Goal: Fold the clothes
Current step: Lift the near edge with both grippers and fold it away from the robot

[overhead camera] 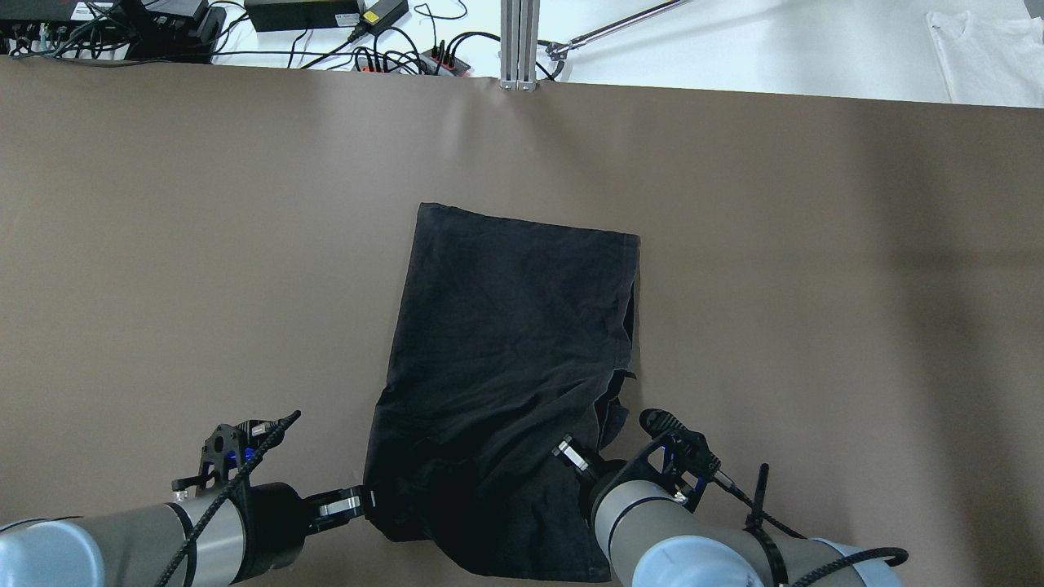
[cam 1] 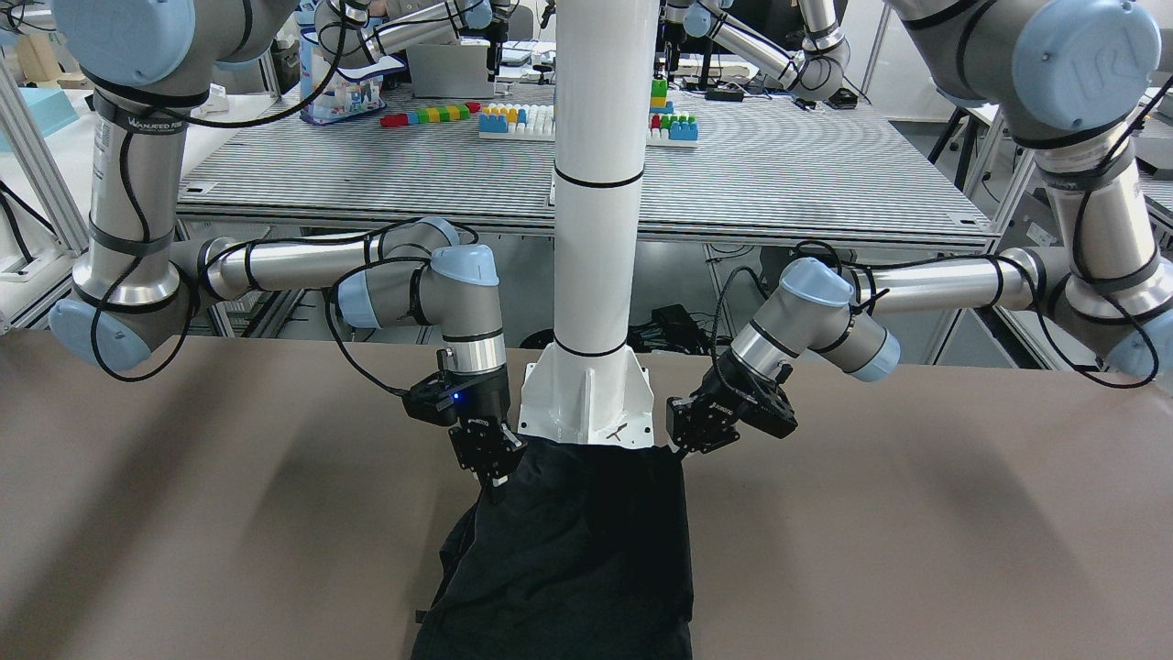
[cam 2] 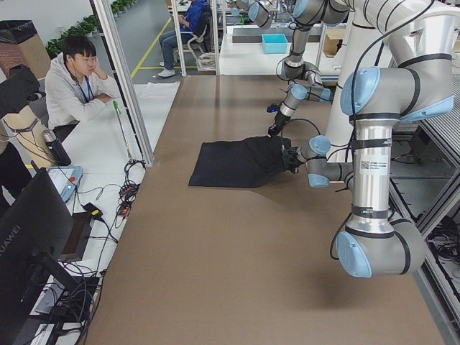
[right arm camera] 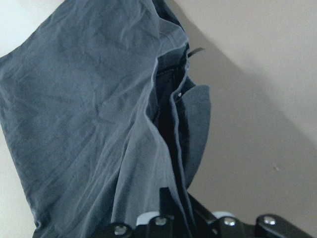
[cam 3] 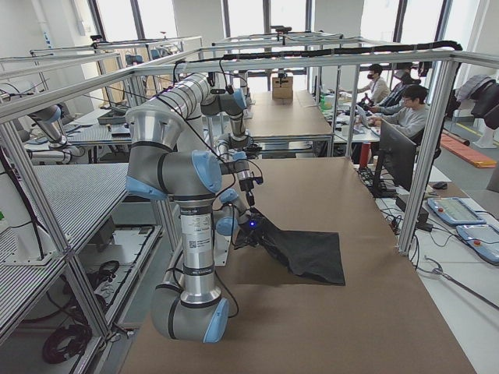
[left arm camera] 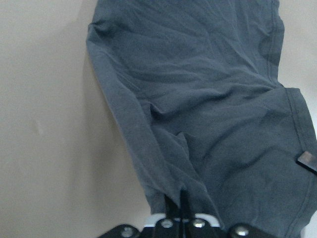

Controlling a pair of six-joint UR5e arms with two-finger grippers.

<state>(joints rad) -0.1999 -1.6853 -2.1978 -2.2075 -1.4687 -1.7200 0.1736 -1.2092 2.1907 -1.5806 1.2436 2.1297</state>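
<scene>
The black cloth (overhead camera: 514, 326) lies on the brown table (overhead camera: 163, 244), its far part flat and its near part bunched and raised. My left gripper (overhead camera: 363, 501) is shut on the cloth's near left corner. The left wrist view shows the fabric (left arm camera: 208, 99) pinched between the fingertips (left arm camera: 184, 201). My right gripper (overhead camera: 571, 452) is shut on the near right edge, where several folded layers (right arm camera: 171, 119) hang. In the front view the cloth (cam 1: 586, 550) runs from the white pillar's base (cam 1: 586, 403) toward the camera, with my left gripper (cam 1: 683, 446) and right gripper (cam 1: 495, 481) at its corners.
Cables and power bricks (overhead camera: 302, 12) and an aluminium post (overhead camera: 519, 41) stand beyond the table's far edge. A white garment (overhead camera: 987, 49) lies at the far right. A seated person (cam 2: 75, 83) is beside the table. Bare table lies on both sides of the cloth.
</scene>
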